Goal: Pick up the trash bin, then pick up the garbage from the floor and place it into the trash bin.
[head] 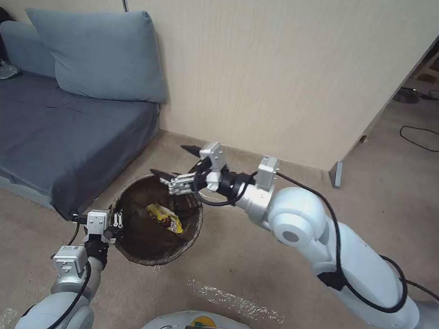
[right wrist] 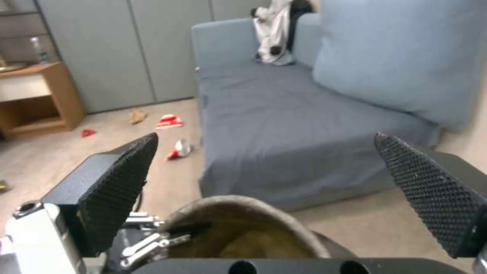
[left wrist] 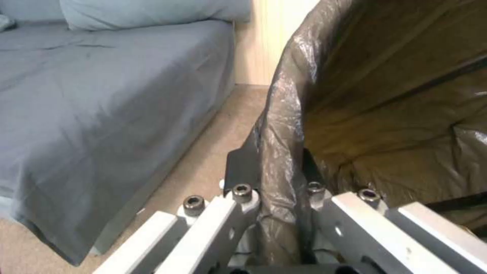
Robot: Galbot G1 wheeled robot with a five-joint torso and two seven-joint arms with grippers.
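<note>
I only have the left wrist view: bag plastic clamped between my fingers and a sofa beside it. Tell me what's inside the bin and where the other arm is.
Observer: In the head view a yellow wrapper lies inside the trash bin, on the brown liner.
Operator: Give me the right arm.
Observer: The right gripper is open above the bin's far rim, with nothing between its fingers.
Operator: Confirm my grip from outside.
Observer: The left gripper is shut on the bin's left rim.
Operator: Report any litter left on the floor.
Observer: The right wrist view shows red-and-white packets and a tan scrap on the floor past the sofa, near a wooden cabinet.
</note>
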